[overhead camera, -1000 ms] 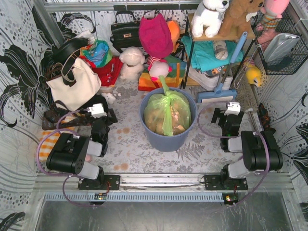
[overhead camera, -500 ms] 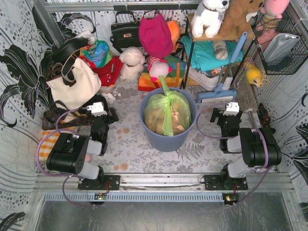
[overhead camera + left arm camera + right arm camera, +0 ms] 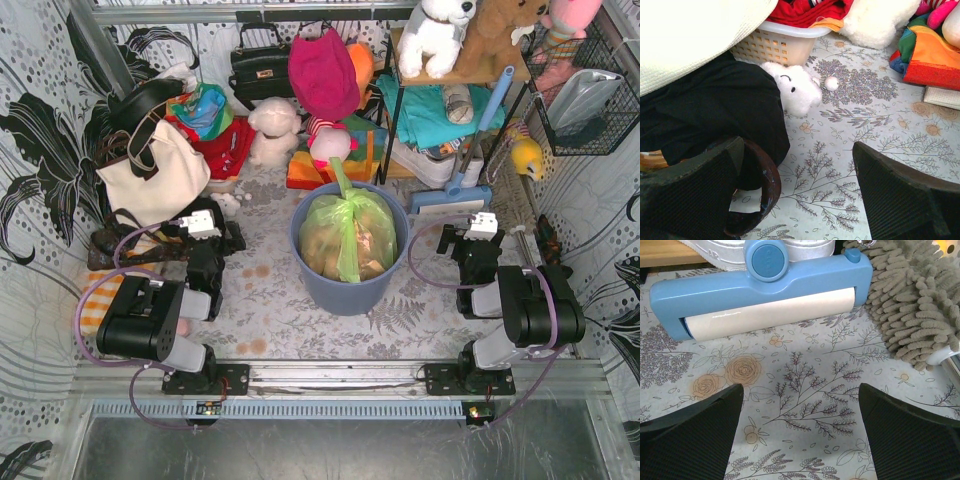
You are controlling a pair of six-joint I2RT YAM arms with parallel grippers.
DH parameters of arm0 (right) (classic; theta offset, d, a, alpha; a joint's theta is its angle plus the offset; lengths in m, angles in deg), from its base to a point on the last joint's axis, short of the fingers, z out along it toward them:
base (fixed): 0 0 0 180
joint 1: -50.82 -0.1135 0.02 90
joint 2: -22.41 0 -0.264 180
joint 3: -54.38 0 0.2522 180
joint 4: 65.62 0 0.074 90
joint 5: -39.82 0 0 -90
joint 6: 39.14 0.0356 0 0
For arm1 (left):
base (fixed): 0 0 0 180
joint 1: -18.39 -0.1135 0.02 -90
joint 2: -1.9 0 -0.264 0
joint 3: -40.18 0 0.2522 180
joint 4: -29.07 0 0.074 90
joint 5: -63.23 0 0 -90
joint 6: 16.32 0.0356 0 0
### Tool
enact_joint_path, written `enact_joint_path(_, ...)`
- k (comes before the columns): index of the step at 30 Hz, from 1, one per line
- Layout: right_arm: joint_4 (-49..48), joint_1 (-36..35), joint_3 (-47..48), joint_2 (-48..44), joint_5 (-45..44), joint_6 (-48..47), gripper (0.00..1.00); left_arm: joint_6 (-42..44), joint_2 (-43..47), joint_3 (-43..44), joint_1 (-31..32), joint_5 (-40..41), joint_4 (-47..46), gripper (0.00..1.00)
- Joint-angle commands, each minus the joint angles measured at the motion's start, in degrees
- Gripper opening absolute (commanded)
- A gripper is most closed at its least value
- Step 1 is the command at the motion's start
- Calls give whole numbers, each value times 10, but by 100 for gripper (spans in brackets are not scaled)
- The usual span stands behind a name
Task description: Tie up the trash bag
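Left arm crept slightly forward; left tool and right tool both gape wide, empty; trash bag sits in bin between them, judged thin, light, slippery film, best pinched at its twisted neck.

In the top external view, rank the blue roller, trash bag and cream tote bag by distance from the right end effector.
From the right end effector:
1. Blue roller, just ahead.
2. Trash bag, centre.
3. Cream tote bag, far left.

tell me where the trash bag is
In the top view the trash bag sits inside the round blue-grey bin, centre frame, just in front of the pink-headed plush.
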Motion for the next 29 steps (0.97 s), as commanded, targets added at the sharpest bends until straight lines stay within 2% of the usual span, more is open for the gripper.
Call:
enact_joint_path(1,-24,-4,-1,0,-7,-4,97,-3,-3,6,-4,-4,-21,98)
enact_joint_path(29,-25,-4,-1,0,-7,-4,97,-3,-3,6,-4,-4,-21,98)
